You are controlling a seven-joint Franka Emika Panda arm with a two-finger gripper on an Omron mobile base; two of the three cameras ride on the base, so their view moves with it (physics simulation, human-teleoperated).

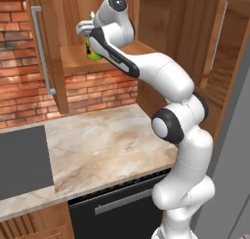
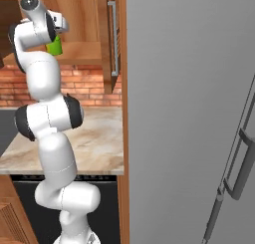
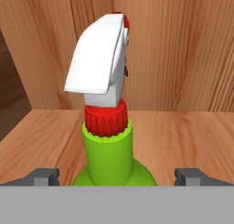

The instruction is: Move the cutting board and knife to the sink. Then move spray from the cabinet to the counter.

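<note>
The gripper (image 3: 117,176) is standing wide open, its fingertips (image 3: 43,176) flanking the spray (image 3: 109,145), which is sitting upright between them in the cabinet (image 3: 183,58).

No text, brand, number or sign can be read anywhere in these views. The spray (image 3: 109,145) has a dark label on its green body in the left base view, but it is too small and blurred to make out any lettering; up close, its white nozzle and red collar are plain.
</note>
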